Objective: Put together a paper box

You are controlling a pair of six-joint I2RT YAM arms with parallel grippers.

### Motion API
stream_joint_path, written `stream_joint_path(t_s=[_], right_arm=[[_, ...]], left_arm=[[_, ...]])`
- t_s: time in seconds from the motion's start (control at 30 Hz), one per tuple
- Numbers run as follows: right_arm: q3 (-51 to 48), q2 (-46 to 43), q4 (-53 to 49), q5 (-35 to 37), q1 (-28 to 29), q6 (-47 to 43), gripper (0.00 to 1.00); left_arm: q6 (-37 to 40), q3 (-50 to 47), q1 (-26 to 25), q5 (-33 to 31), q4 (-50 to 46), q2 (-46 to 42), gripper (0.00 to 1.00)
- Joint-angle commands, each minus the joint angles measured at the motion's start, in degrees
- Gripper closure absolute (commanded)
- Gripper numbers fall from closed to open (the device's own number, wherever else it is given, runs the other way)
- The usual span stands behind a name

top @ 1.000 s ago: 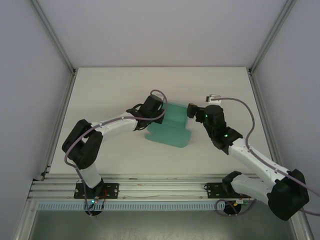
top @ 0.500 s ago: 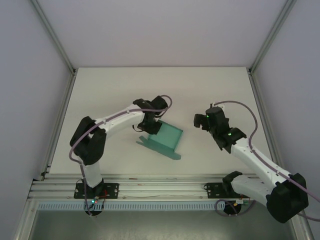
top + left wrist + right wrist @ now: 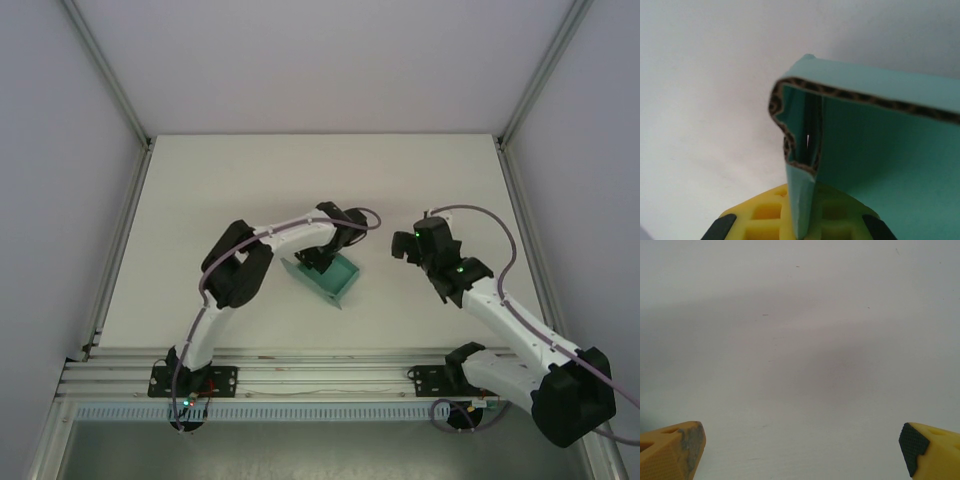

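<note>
We see the paper box (image 3: 328, 280) resting about the middle of the table (image 3: 200, 180), between the two wrists and much closer to the left one. It is teal card. From above it seems partly folded, with a raised wall along its near left side, though at this size we cannot be sure of its exact shape.

The left arm bends sharply at the elbow and reaches right across the table. The left gripper (image 3: 319, 262) comes down onto the far left edge of the paper box. In the left wrist view the yellow fingers (image 3: 757, 220) are clenched on a thin upright fold of the card, which rises from between them. The brown fluted core shows along the cut edge, and a broad teal panel spreads away to the right.

The right gripper (image 3: 404, 246) hangs to the right of the paper box, apart from it. In the right wrist view its yellow fingertips (image 3: 671, 450) stand wide at the lower corners, released, with bare white tabletop between them. The right arm runs back to its base at the near right.
</note>
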Motion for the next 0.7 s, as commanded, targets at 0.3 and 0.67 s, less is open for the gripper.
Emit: stream_joint_path(t_s=[0.3, 0.67], right_arm=[[-0.3, -1.1, 1.2, -1.4, -1.3, -2.6, 0.0], [-1.4, -2.7, 2.5, -8.9, -1.4, -8.6, 0.0]], left_arm=[[8.3, 1.5, -1.9, -4.4, 4.2, -1.7, 0.77], [13.3, 3.7, 0.5, 12.2, 3.4, -11.7, 0.0]])
